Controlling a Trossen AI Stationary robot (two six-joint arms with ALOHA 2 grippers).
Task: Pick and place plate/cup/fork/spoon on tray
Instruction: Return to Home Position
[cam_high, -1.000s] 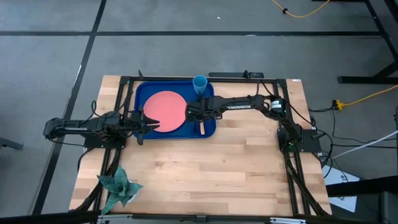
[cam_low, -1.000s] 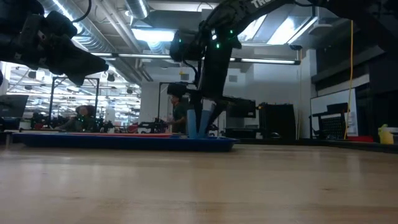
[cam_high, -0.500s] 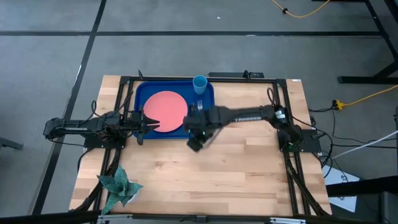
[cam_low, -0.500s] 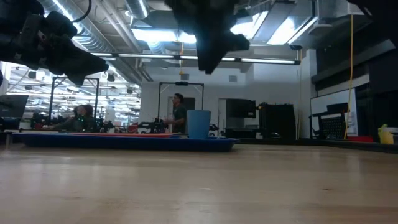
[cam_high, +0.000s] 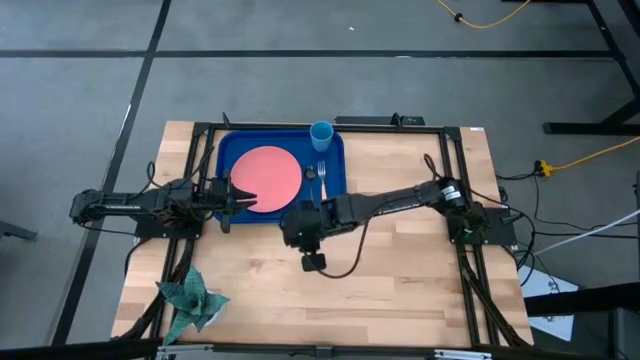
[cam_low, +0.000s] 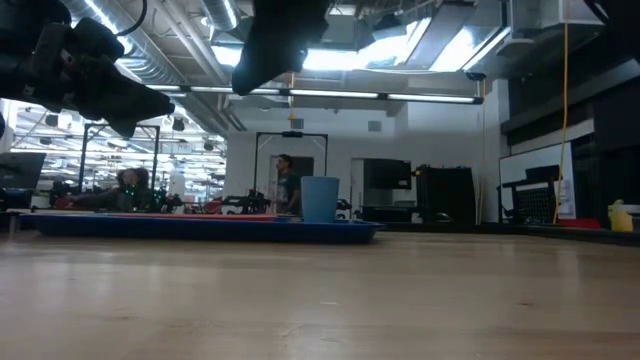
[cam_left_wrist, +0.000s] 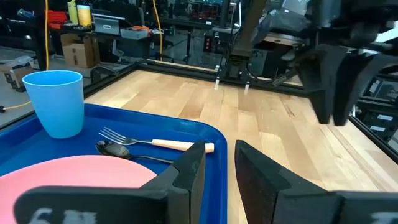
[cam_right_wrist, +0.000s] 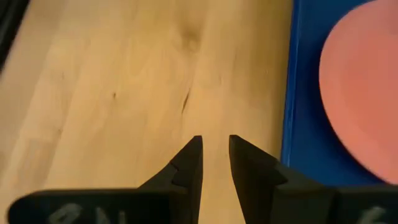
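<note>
The dark-blue tray (cam_high: 232, 150) lies at the table's far middle. On it rest the salmon-pink plate (cam_high: 268, 178), the light-blue cup (cam_high: 321, 133) upright at its far right corner, and the tan-handled fork (cam_left_wrist: 155, 144) and dark spoon (cam_left_wrist: 115, 149) lying flat side by side between plate and right rim. My right gripper (cam_high: 290, 222) hangs open and empty above the bare wood just off the tray's near edge; its wrist view shows the tray (cam_right_wrist: 298, 93) and plate (cam_right_wrist: 360, 93) beside it. My left gripper (cam_high: 238, 196) waits, open and empty, over the tray's left rim.
A green folded-paper object (cam_high: 190, 298) lies at the table's near left corner. Dark frame bars (cam_high: 460, 130) run around the table's edges. Bare wood spreads across the near half of the table. People (cam_low: 285, 185) show in the room behind.
My right gripper has risen from the tray's right part, by the fork, and swung toward the table's near and left side, coming over the wood off the tray's near edge. The fork stays lying on the tray beside the spoon.
</note>
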